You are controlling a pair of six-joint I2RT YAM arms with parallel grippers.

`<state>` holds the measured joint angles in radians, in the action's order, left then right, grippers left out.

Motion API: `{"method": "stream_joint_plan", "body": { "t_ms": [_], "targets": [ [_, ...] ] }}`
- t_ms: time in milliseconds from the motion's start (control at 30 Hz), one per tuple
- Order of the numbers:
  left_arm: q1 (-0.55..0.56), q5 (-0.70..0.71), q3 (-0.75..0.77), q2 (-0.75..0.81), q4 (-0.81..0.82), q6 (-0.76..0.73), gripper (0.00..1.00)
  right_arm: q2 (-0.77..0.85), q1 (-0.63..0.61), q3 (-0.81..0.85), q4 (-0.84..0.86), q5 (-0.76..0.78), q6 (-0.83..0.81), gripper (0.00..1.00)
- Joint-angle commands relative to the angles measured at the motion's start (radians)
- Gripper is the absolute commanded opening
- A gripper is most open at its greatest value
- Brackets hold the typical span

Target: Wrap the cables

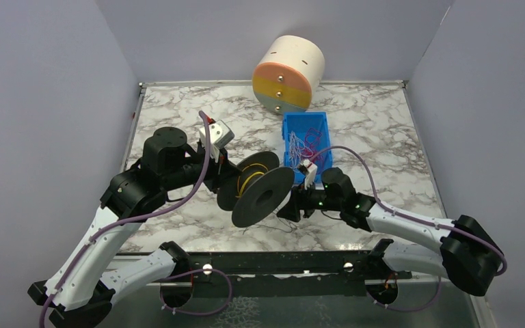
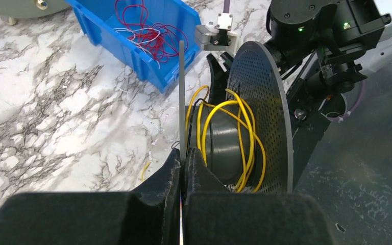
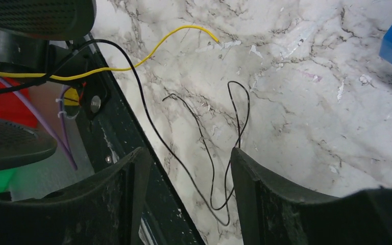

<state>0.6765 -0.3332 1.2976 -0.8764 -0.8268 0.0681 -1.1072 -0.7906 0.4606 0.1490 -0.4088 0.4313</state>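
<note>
The left arm (image 1: 89, 253) comes to the spool (image 1: 263, 198) from its left side, with the elbow raised and the forearm nearly level. The left gripper (image 2: 182, 162) is closed on the thin edge of one disc of the spool, and both fingers (image 2: 166, 176) press against it. The right arm (image 1: 410, 229) lies low and reaches toward the spool from its right side. The right gripper (image 3: 189, 163) stands just beside the spool, low near its bottom edge, with its jaws wide apart.
</note>
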Motion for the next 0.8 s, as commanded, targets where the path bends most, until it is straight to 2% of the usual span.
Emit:
{"method": "stream_joint_plan", "body": {
  "t_ms": [0,200,300,567,767],
  "targets": [
    [0.003,-0.051,0.042,0.010,0.056,0.012,0.00,-0.046,0.003,-0.029,0.222,-0.054,0.117,0.64],
    [0.003,-0.053,0.049,0.006,0.071,0.027,0.00,-0.162,0.002,-0.039,0.381,-0.127,0.191,0.64],
    [0.003,-0.058,0.045,0.003,0.084,0.041,0.00,-0.227,0.000,-0.044,0.485,-0.166,0.239,0.60],
    [0.003,-0.051,0.033,0.004,0.138,0.087,0.00,-0.305,-0.023,-0.047,0.590,-0.163,0.292,0.38],
    [0.003,0.017,0.042,0.003,0.146,0.101,0.00,-0.262,-0.024,-0.080,0.579,-0.112,0.288,0.13]
  ]
}}
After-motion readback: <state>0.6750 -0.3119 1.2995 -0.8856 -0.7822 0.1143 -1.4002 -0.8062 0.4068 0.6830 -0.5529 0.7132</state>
